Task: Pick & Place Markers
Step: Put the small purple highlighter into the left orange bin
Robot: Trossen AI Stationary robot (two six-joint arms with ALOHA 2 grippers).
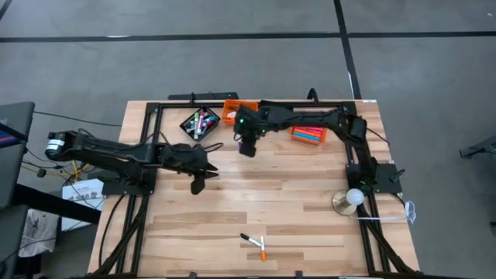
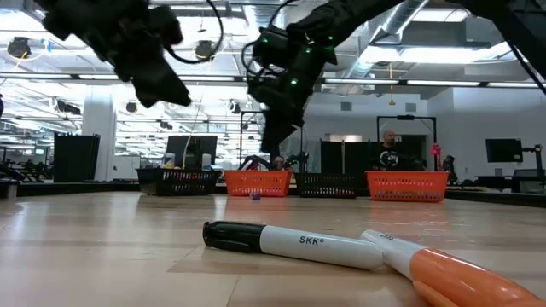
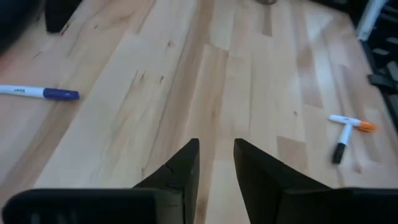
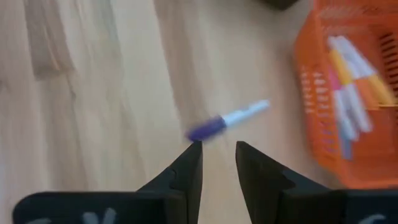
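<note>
Markers are split three ways on the worktop (image 1: pixel 271 186): a batch in the left black bin (image 1: pixel 199 124), others in the two orange bins (image 1: pixel 308 135), and strays out on the bare wood. Nearest the action is a purple-capped marker (image 4: pixel 227 121), lying flat just ahead of the right gripper (image 4: pixel 217 152) in its wrist view, long axis slanted across the line of the jaws, purple cap toward them and white barrel running off toward an orange bin. Those jaws stand a narrow gap apart and hold nothing. From above, the right gripper (image 1: pixel 247 147) hangs near the far edge in front of the left orange bin. The left gripper (image 1: pixel 199 184) sits mid-table, its jaws also slightly parted and empty; its wrist view shows what is likely the same marker, a blue-capped marker (image 3: pixel 40 93), off to one side, and the black-capped marker (image 3: pixel 340 147) and orange-capped marker (image 3: pixel 352 122) crossed farther out, touching each other near the front edge. So the right arm looks the closer one for the purple-capped marker, and the gripper would probably need to turn so the jaws straddle the barrel. The front pair lies well apart from both arms.
</note>
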